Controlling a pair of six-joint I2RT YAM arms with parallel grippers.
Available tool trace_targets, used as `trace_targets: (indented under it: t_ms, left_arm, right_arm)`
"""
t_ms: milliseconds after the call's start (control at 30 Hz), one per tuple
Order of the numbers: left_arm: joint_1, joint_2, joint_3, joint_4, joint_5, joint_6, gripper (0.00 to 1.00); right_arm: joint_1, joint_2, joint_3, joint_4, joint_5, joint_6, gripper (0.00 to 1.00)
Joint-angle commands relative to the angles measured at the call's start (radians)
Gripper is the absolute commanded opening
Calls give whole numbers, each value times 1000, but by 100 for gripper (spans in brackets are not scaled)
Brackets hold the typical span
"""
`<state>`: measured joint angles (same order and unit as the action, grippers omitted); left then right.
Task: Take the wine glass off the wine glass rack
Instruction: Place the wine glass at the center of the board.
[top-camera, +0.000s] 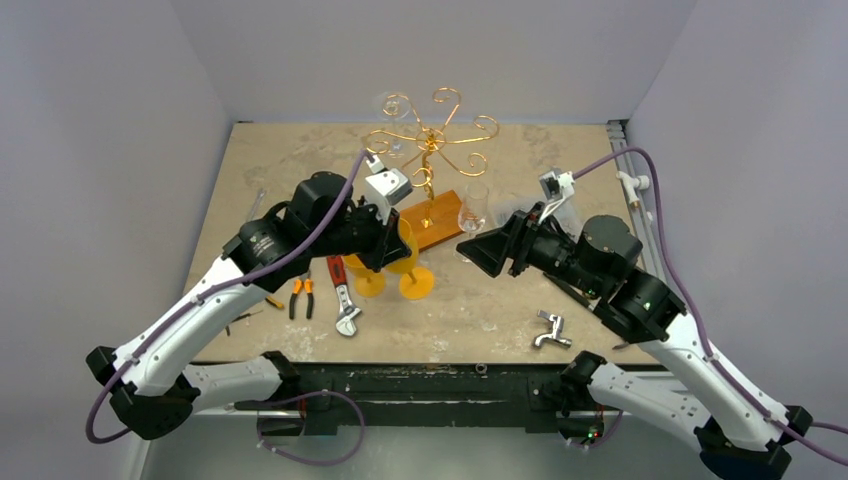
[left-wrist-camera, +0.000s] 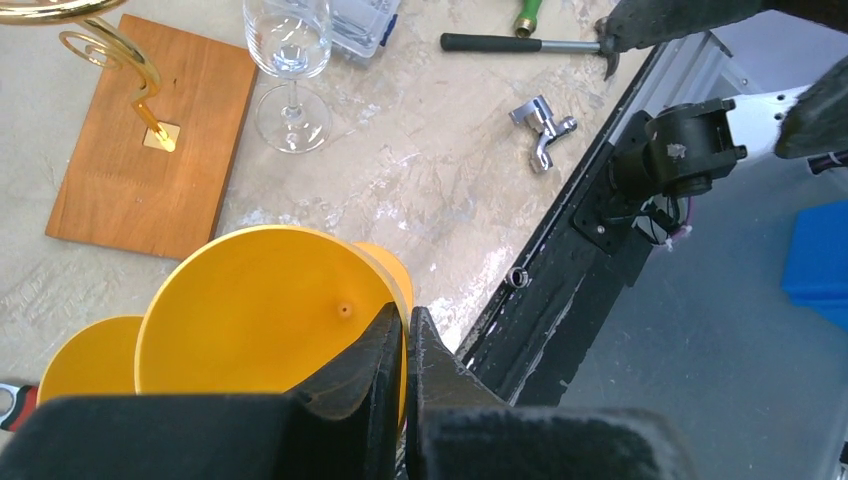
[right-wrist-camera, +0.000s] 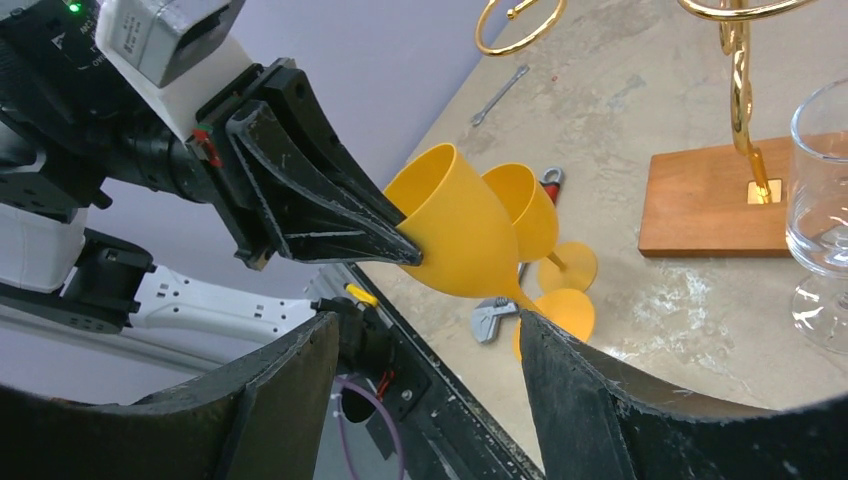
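Note:
The golden wire wine glass rack (top-camera: 432, 135) stands at the back middle on its wooden base (top-camera: 440, 225); the base also shows in the left wrist view (left-wrist-camera: 130, 170) and the right wrist view (right-wrist-camera: 710, 205). A clear wine glass (top-camera: 391, 106) hangs at its back left arm. Another clear wine glass (top-camera: 473, 208) stands on the table beside the base. My left gripper (left-wrist-camera: 408, 335) is shut on the rim of a tilted yellow wine glass (left-wrist-camera: 260, 310), also in the right wrist view (right-wrist-camera: 460, 235). A second yellow glass (right-wrist-camera: 525, 208) stands beside it. My right gripper (right-wrist-camera: 430, 345) is open and empty, facing them.
Orange-handled pliers (top-camera: 300, 297) and an adjustable wrench (top-camera: 344, 300) lie at the front left. A metal tap fitting (top-camera: 549, 330) lies at the front right. A hammer (left-wrist-camera: 520, 43) lies by the right rail. The table's front edge (left-wrist-camera: 520, 275) is well away from the left gripper.

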<state>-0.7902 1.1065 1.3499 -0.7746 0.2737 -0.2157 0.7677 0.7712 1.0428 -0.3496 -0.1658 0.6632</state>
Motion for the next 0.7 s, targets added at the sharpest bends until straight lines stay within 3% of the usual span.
trace_targets:
  t_ms: [0, 433, 667]
  left_arm:
    - [-19, 16, -16, 102, -51, 23, 0]
    - [-83, 88, -87, 238, -200, 63, 0]
    - [-109, 139, -104, 302, -211, 91, 0]
  right_arm:
    - [0, -26, -3, -5, 45, 9, 65]
    - [1, -39, 1, -33, 81, 8, 64]
    - [2, -49, 3, -49, 105, 4, 64]
